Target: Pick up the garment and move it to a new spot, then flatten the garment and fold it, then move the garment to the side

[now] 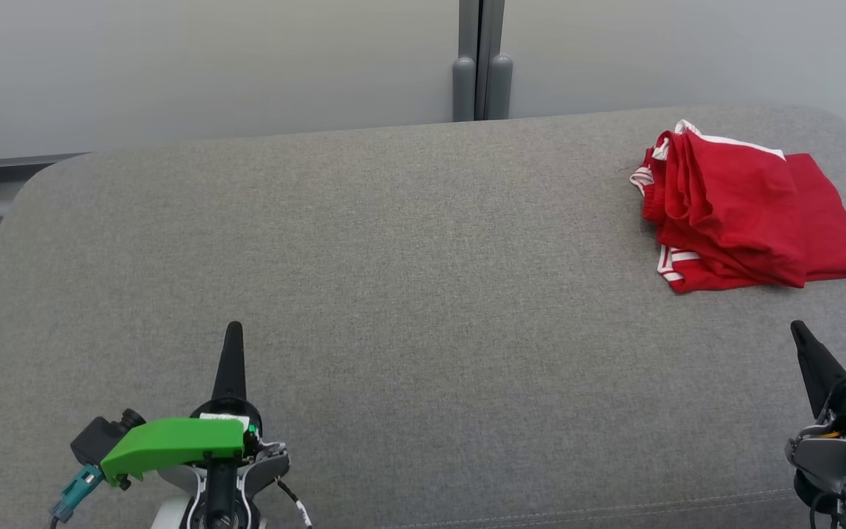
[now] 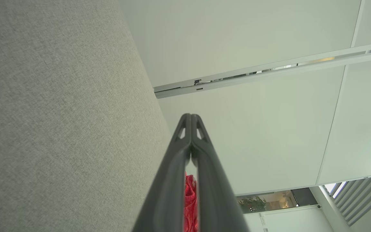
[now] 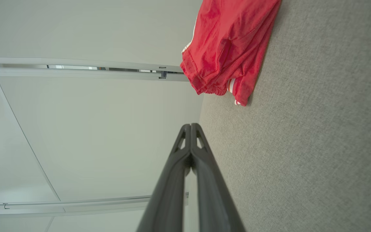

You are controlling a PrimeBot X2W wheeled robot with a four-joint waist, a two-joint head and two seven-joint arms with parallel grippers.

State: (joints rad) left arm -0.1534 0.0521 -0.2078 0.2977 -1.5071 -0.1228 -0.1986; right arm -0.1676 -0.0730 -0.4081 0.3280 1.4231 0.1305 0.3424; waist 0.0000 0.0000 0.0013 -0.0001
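**A:** Where's the garment [image 1: 746, 213]?

**B:** Upper right of the head view, lying on the grey pad [image 1: 393, 294] near its right edge. It is red with white stripes, doubled over in loose layers with the waistband bunched on its left side.

**A:** And the grippers?

**B:** The left gripper [image 1: 233, 328] is at the lower left with its fingers pressed tip to tip and nothing between them. The right gripper [image 1: 797, 327] is at the lower right, also pinched closed and empty. It sits below the garment and well apart from it. Neither one touches the cloth.

**A:** So how far along is the task?

**B:** It's hard to say for certain. The cloth is layered and off to the side, which would suit a finished fold, already moved aside. But the layers are rumpled and the edges don't line up, so it could equally be a heap waiting for the first pick. If so, everything is left to do: lift, move, flatten, fold, shift aside.

**A:** Any bins or baskets to check?

**B:** I can't see any. The garment lies directly on the pad.
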